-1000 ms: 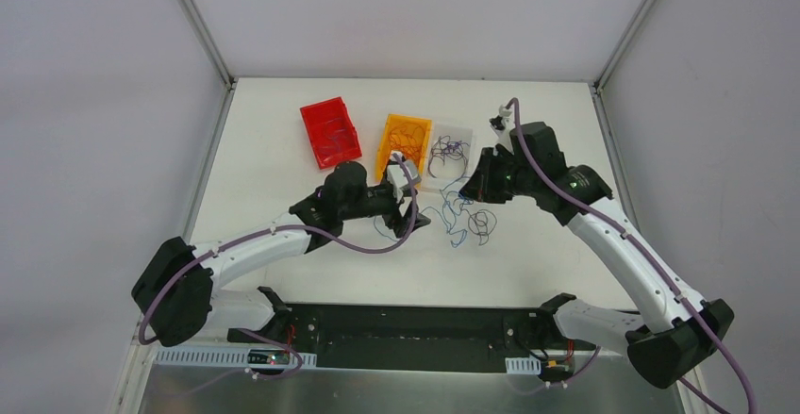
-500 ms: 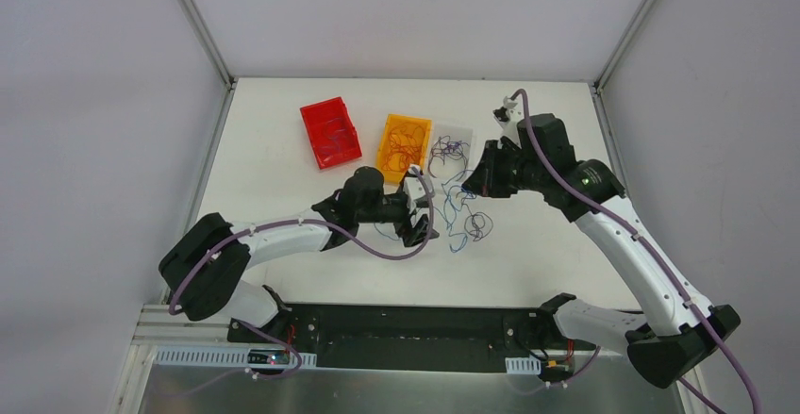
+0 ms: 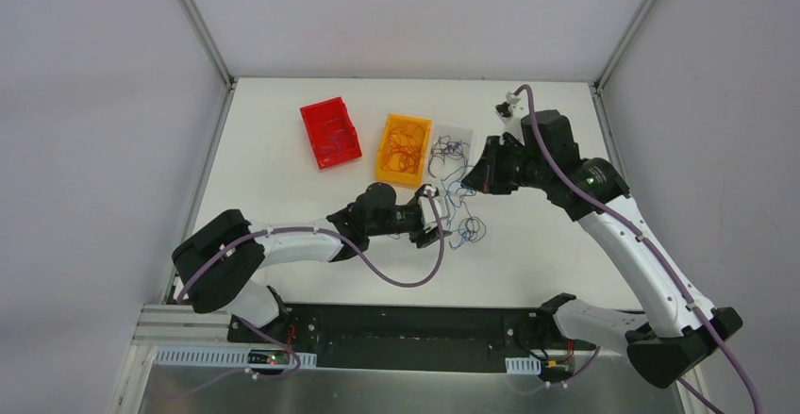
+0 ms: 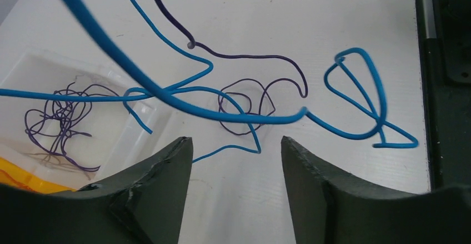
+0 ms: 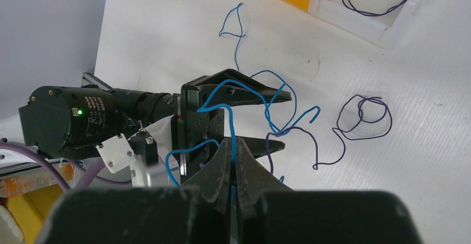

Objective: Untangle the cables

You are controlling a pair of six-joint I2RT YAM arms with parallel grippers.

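- Cables (image 3: 464,218) sprawl loose mid-desk, toward the near edge from the white tray (image 3: 453,127).
- Right claw (image 5: 233,158) is clamped on one blue strand (image 4: 166,95), held raised.
- Left claw (image 4: 236,160) gapes, empty; best to pin the purple loop (image 4: 220,102), then draw apart slowly.

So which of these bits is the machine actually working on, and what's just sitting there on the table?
In the job:
- the tangled blue and purple cables
- the right gripper, pinching a blue strand
- the left gripper, open and facing the tangle

Just sitting there:
- the red bin
- the orange bin
- the clear tray, with purple wires in it
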